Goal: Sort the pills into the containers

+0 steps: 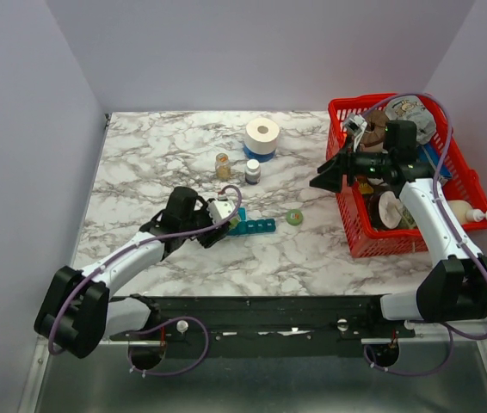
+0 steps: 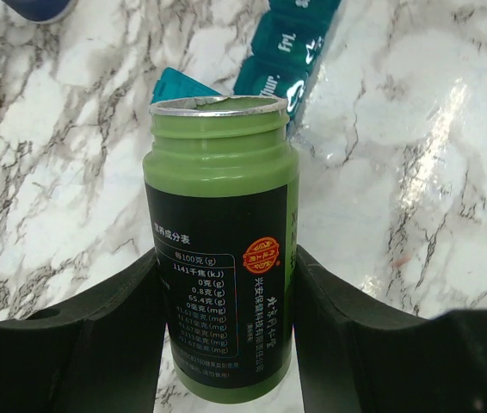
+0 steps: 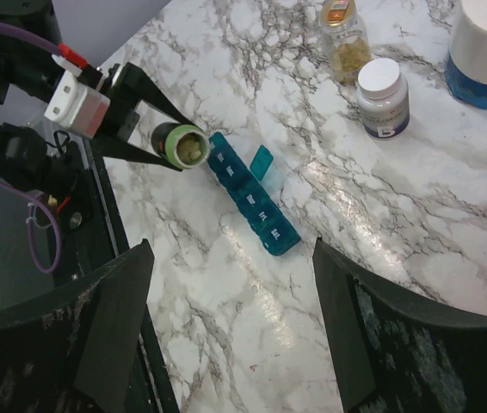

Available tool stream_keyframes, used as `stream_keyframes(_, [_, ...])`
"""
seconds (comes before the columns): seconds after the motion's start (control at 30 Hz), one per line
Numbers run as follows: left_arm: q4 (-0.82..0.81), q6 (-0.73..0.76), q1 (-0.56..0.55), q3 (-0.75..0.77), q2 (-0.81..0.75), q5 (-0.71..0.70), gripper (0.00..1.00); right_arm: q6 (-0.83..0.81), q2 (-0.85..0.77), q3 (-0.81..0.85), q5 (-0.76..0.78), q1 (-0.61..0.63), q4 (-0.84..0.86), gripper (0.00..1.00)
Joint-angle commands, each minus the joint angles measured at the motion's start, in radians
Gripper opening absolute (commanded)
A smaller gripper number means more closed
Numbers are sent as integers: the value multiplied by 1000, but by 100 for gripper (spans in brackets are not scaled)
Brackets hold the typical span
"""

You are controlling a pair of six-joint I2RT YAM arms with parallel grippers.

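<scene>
My left gripper (image 2: pixel 226 258) is shut on a green bottle (image 2: pixel 218 172) with a dark label and no cap. It holds the bottle tilted, with the mouth toward the left end of the teal containers (image 1: pixel 252 227). In the right wrist view, pale pills (image 3: pixel 188 151) show inside the bottle's mouth (image 3: pixel 181 144). The containers (image 3: pixel 252 194) lie on the marble table, and one lid (image 3: pixel 263 161) near that end stands open. My right gripper (image 1: pixel 321 178) hangs open and empty above the table, right of the containers (image 2: pixel 282 52).
A green cap (image 1: pixel 294 217) lies just right of the strip. Behind it stand an amber bottle (image 1: pixel 223 165), a white-capped bottle (image 1: pixel 253 170) and a white roll on a blue base (image 1: pixel 262 136). A red mesh basket (image 1: pixel 360 232) full of items sits at the right.
</scene>
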State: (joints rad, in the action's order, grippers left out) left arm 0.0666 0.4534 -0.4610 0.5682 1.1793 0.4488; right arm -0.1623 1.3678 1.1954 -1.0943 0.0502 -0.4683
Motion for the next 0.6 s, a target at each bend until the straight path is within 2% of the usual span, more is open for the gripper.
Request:
stream_keyframes(0.0, [110,110,-59,78,74,-85,0,-28,-1,12,-19,-9,-24,84])
stream_keyframes(0.57, [378,119,-156,280,250,-318,0,-40,-13,21,-27,-10,-43,84])
